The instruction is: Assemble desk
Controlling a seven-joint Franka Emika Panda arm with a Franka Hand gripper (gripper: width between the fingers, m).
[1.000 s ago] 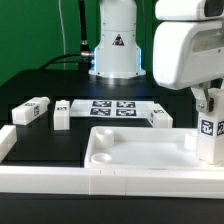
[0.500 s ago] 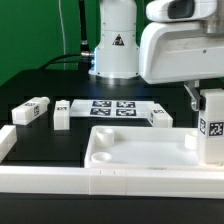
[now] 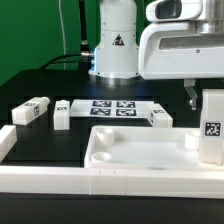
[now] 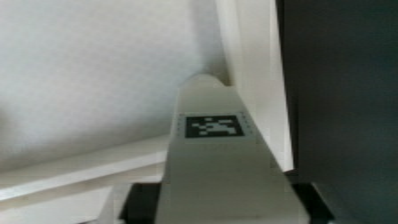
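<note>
Flanking the marker board (image 3: 112, 106), loose legs (image 3: 62, 113) lie behind the tabletop (image 3: 140, 153).

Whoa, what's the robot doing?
It's building a desk. The robot's claw is holding one white leg upright at the corner of the tabletop, on the exterior view's right. Three more legs lie on the black table behind it, not yet attached.
</note>
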